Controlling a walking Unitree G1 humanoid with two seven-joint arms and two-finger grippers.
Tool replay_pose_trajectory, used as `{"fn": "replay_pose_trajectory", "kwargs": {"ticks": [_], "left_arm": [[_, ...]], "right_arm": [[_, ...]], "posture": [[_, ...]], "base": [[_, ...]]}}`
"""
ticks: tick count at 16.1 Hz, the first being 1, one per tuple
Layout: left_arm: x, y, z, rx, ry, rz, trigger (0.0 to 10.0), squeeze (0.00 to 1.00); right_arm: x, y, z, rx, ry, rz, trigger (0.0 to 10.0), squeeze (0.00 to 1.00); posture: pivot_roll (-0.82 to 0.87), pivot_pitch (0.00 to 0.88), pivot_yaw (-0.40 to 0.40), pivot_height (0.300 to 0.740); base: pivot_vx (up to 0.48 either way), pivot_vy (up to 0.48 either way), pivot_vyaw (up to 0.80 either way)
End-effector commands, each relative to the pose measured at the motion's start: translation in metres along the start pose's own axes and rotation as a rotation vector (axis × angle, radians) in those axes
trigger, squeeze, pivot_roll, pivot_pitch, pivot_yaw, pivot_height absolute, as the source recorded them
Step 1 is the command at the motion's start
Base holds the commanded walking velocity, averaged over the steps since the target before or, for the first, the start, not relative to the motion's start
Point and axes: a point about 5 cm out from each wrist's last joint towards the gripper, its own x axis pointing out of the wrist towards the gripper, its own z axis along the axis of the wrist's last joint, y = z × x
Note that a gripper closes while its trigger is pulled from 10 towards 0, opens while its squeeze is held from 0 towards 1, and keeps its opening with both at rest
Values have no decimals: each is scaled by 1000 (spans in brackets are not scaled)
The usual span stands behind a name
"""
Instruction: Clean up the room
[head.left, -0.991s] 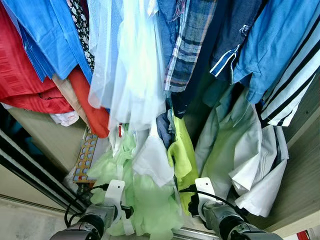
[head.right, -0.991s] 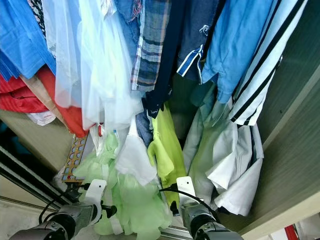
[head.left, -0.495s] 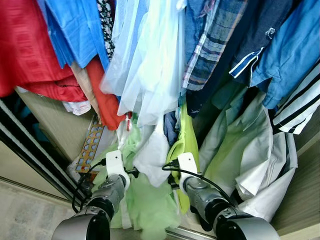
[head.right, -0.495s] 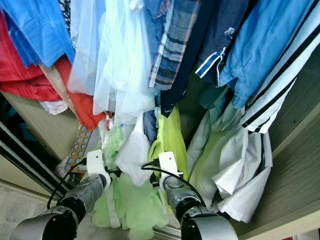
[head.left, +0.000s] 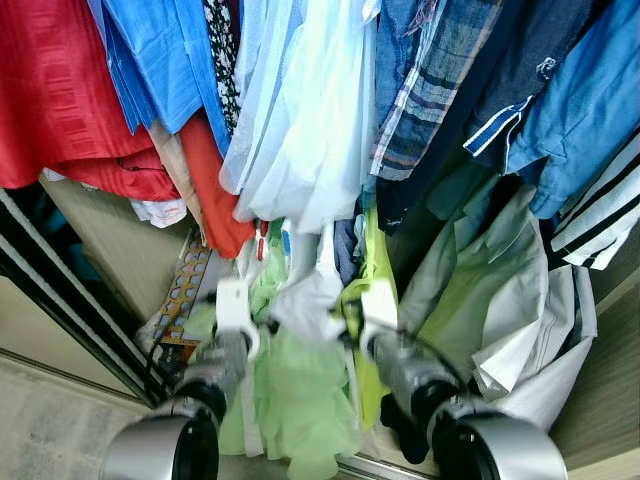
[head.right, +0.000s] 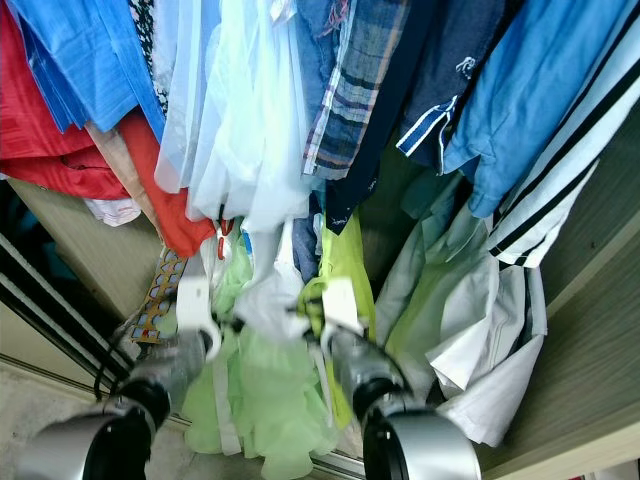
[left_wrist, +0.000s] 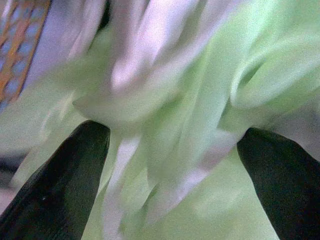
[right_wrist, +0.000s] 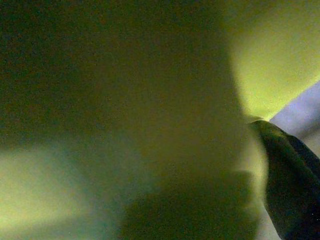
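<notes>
Green garment (left_wrist: 200, 125) between spread fingers of left pincer (left_wrist: 170, 165); right pincer (right_wrist: 240, 165) against yellow-green cloth (right_wrist: 275, 60), state unclear.

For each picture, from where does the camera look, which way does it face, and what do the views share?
Left and right eye views: from the head, looking down into a wardrobe of hanging clothes; both silver arms show.
Left wrist view: along the left end effector, its fingers apart around the pale green garment.
Right wrist view: dark, pressed against the yellow-green shirt.
Shared: the pale green garment shows in the eye views too.

hanging clothes (head.left: 330, 110) above | heaped garments (head.left: 300, 390) below, in wardrobe | both arms before heap
</notes>
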Motion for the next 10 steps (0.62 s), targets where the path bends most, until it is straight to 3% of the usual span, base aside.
{"fn": "replay_pose_trajectory", "kwargs": {"ticks": [1, 2, 4, 6, 9, 10], "left_arm": [[0, 3, 14, 10, -58, -26, 10000, 0], [-2, 10, 26, 20, -132, -48, 10000, 0], [-8, 18, 25, 5, -187, -58, 10000, 0], [-25, 26, 18, -27, -271, -34, 10000, 0], [-67, 31, 8, 62, -390, -25, 10000, 0], [-74, 31, 7, 74, -398, -30, 10000, 0]], "right_arm": [[1, -2, 17, 29, -66, 11, 10000, 0], [0, -6, 33, 29, -128, 29, 10000, 0], [-1, -8, 39, 6, -168, 54, 10000, 0], [-5, -10, 33, -34, -180, 83, 10000, 0], [-29, -22, 20, -93, -255, 126, 10000, 0], [-35, -26, 18, -104, -266, 127, 10000, 0]], "posture": [[-30, 0, 6, 740], [-21, 0, 4, 740], [-19, 0, 2, 740], [-12, 0, -8, 740], [13, 0, -33, 740], [14, 0, -35, 740]], "base": [[0, 0, 0], [0, 0, 0], [0, 0, 0], [0, 0, 0], [0, 0, 0], [0, 0, 0]]}}
